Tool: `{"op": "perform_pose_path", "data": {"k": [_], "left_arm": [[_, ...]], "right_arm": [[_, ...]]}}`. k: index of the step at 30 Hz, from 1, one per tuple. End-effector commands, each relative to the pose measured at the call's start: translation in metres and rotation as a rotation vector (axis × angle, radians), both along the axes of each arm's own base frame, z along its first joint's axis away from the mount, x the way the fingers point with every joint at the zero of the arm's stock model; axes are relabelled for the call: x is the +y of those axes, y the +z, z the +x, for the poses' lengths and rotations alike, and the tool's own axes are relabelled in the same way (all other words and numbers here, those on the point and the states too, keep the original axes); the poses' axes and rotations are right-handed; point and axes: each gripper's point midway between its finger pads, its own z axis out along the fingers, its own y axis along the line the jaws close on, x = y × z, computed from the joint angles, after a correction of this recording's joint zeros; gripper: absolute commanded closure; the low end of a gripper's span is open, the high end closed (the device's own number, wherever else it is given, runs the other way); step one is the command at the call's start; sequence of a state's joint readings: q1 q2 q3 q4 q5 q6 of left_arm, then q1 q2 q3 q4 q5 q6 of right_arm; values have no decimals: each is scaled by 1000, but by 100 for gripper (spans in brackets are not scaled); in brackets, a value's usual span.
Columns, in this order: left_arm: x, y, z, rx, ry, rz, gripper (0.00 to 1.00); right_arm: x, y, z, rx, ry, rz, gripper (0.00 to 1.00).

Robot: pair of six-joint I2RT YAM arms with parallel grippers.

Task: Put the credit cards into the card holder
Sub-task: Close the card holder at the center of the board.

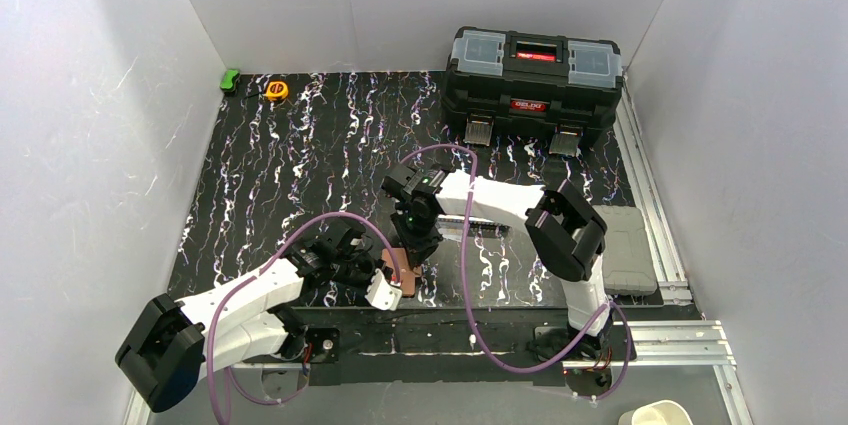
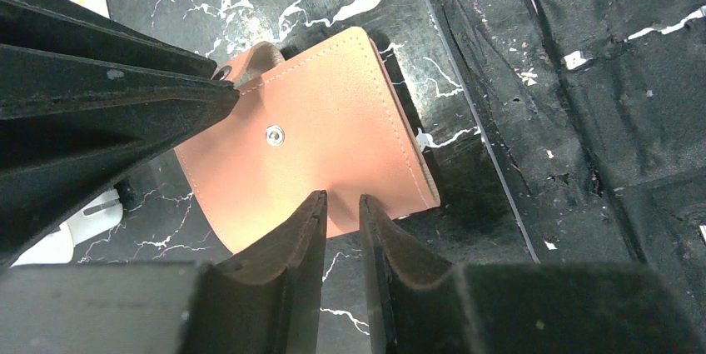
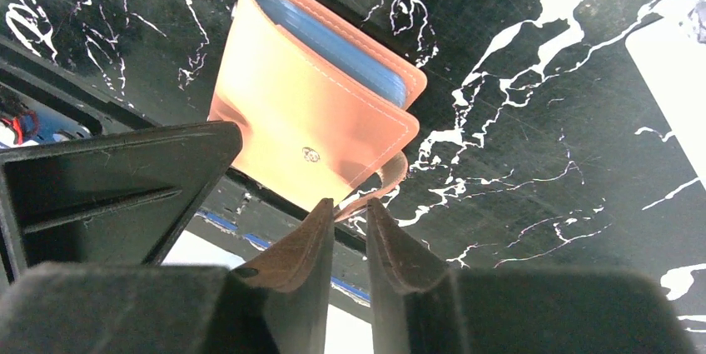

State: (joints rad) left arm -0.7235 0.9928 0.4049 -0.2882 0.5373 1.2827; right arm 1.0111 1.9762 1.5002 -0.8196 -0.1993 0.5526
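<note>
Salmon-pink leather-like card holder (image 3: 320,112) lies folded near the front edge of the black marbled table (image 1: 300,165), light-blue credit cards (image 3: 333,37) already inside, left gripper (image 2: 341,201) over its top face near the edge, right gripper (image 3: 350,206) nearly closed at the snap tab (image 3: 393,172), hold unclear; likely only fastening remains.

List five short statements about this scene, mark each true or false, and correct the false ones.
1. The salmon-pink leather-like card holder is folded over. True.
2. Its snap tab is fastened on the metal stud. False: the stud is bare and the tab hangs loose off the holder's edge.
3. Light blue card edges show inside the folded holder. True.
4. The black plastic toolbox stands between the two arm bases. False: it stands at the far right, away from the bases.
5. A round yellow tape measure lies near the far left corner. True.
</note>
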Motion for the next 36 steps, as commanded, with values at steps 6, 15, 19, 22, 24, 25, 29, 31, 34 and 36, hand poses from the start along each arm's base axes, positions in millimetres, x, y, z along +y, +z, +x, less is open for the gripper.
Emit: {"op": "perform_pose_path", "data": {"k": [6,15,19,22,24,25,29,31,34,36], "left_arm": [[1,-4,-9,26,-23,0,80],[1,-4,-10,26,-24,-1,80],[1,-3,-9,25,-24,-2,80],[1,-4,-10,25,-26,-1,80],[1,-4,-10,26,-26,-2,80],[1,-4,-10,26,-25,-2,80],[1,-4,-9,24,-25,-2,80],[1,-3,-9,23,-25,-3,80],[1,-3,-9,23,-24,-4,80],[1,-3,-10,23,-26,-3,80]], "right_arm": [[0,10,2,-29,-6,-17,84],[-4,13,1,-63,12,-64,61],[-1,11,-1,-60,13,-63,61],[0,11,-3,-52,19,-58,60],[0,9,-3,-51,20,-64,60],[0,9,-3,-51,19,-66,60],[-2,5,-2,-56,15,-78,63],[-1,5,-1,-64,11,-78,67],[-1,7,1,-75,3,-72,74],[-1,9,1,-79,-2,-67,80]]}}
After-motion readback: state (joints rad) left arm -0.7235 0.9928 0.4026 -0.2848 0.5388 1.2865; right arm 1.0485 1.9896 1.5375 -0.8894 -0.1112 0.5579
